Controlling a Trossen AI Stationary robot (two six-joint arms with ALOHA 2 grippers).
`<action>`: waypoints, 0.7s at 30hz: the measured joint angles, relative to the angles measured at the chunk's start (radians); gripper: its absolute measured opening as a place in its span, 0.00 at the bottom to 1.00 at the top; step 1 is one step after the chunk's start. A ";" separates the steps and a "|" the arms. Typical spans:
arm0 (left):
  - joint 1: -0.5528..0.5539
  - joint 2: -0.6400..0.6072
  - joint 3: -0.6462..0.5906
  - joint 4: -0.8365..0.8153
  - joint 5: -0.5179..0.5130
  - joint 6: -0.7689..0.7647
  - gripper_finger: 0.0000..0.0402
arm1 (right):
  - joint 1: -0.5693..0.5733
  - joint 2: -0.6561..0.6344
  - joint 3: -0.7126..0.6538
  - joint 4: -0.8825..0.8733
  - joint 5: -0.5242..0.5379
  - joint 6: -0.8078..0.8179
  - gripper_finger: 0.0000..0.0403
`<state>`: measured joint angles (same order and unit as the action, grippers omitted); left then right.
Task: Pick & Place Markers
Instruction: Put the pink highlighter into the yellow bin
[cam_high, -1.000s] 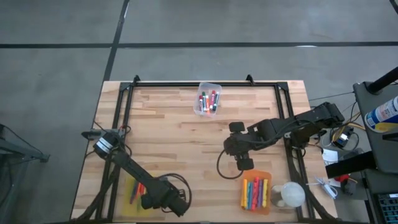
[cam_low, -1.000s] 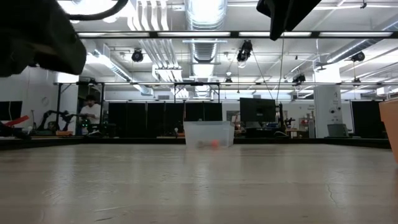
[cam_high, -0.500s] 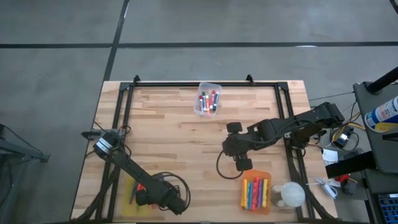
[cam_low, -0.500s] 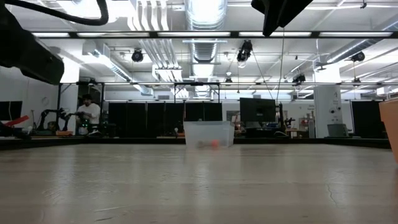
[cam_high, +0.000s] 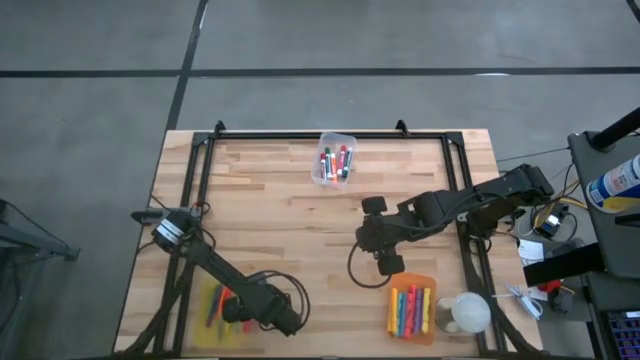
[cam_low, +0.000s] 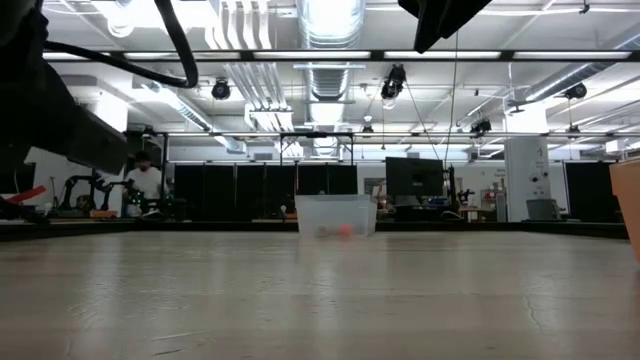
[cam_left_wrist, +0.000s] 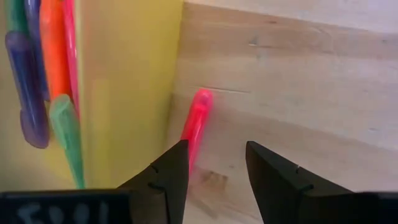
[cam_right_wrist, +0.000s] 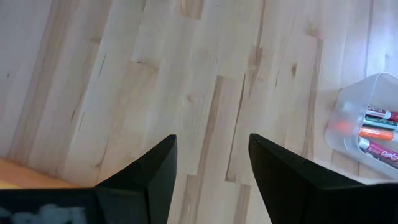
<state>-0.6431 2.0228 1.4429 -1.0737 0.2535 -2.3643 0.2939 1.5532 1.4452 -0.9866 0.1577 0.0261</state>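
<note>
Near the table's front left stands a yellow bin (cam_left_wrist: 124, 74) holding purple, orange, green and pink markers (cam_left_wrist: 53, 81). One pink marker (cam_left_wrist: 196, 118) lies on the wood against the bin's outer wall. My left gripper (cam_left_wrist: 214, 163) hangs open right over it, pointing steeply down; the marker's near end is hidden behind one finger (cam_left_wrist: 171, 171). In the high view that gripper (cam_high: 247, 312) is at the bin's (cam_high: 205, 325) right side. My right gripper (cam_right_wrist: 211, 155) is open, high above bare wood at mid table (cam_high: 365, 238).
A clear bin (cam_high: 335, 160) with red, green and orange markers stands at the far middle, also in the low view as the clear bin (cam_low: 337, 215). An orange bin (cam_high: 430, 335) with markers and a white round object (cam_high: 466, 312) sit front right. Black frame rails run along the table's sides.
My left gripper has shifted a little beside the yellow bin's right side and tipped more steeply downward. The right arm has kept its place.
</note>
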 joint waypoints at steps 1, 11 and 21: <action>0.001 0.000 -0.003 0.001 0.002 0.008 0.39 | 0.000 0.000 0.000 -0.001 0.000 0.000 0.48; 0.000 -0.001 0.024 -0.049 0.032 0.001 0.39 | 0.000 0.000 0.000 0.000 0.000 -0.002 0.48; 0.002 -0.004 -0.036 0.058 0.034 0.027 0.39 | 0.000 0.000 0.000 0.002 0.000 -0.022 0.48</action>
<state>-0.6409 2.0183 1.4066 -1.0159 0.2872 -2.3377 0.2939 1.5532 1.4452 -0.9844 0.1577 0.0044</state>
